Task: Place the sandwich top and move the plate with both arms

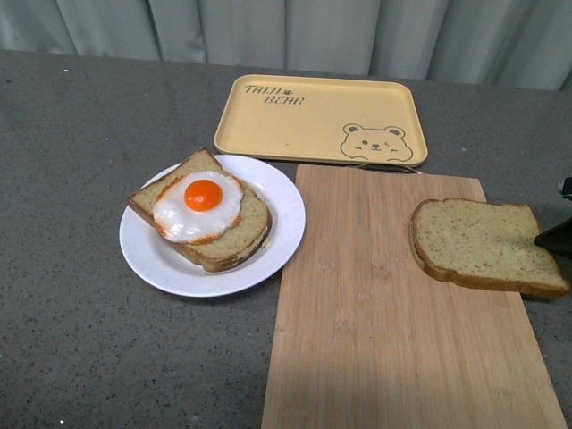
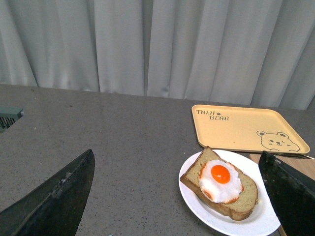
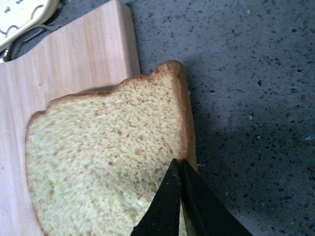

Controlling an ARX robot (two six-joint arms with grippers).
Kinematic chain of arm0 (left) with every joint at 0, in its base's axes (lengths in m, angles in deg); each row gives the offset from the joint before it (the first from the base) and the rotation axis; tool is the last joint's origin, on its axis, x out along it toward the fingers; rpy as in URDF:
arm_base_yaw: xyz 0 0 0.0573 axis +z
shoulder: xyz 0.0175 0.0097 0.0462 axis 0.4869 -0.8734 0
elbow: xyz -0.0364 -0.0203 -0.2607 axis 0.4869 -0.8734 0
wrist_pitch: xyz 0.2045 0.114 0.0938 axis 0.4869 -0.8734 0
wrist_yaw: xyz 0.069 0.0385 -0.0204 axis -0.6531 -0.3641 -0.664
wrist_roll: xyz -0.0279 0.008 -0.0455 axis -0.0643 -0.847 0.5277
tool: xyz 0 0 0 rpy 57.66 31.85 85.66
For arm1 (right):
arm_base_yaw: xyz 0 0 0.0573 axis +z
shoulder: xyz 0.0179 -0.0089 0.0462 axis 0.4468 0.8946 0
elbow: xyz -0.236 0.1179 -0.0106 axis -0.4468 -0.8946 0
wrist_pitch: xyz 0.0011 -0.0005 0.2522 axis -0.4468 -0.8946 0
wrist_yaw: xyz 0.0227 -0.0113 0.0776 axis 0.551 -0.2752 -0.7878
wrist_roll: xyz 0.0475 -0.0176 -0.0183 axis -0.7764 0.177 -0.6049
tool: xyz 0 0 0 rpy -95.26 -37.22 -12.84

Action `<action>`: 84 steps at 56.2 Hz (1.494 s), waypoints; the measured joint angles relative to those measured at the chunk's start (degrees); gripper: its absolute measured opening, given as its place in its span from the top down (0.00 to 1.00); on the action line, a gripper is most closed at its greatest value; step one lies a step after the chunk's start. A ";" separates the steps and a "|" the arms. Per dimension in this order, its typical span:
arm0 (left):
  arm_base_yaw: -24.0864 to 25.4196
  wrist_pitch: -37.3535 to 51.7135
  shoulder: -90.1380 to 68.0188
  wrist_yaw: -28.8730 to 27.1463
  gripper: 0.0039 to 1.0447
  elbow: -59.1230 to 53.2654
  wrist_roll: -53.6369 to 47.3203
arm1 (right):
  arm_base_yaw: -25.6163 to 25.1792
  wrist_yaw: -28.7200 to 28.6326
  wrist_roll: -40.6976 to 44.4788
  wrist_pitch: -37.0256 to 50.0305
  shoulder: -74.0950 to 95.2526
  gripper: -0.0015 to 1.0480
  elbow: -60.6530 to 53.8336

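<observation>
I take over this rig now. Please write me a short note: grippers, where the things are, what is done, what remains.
Left gripper: open, holding nothing.
Right gripper: shut on the crust edge of the sandwich top, at the cutting board's right edge.
Plate: on the table left of the board, carrying the egg-topped slice.
Done: top gripped.
Left: set it on the egg, then move the plate with both arms.

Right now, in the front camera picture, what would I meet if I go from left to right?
White plate carrying the egg toast → bare bread slice → right gripper at the picture's edge. I skipped the yellow tray and wooden board: they overlap.
</observation>
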 joint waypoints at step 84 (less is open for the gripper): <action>0.00 0.00 0.00 -0.02 0.06 0.00 0.00 | 34.47 -1.18 -32.24 17.09 7.02 0.69 12.07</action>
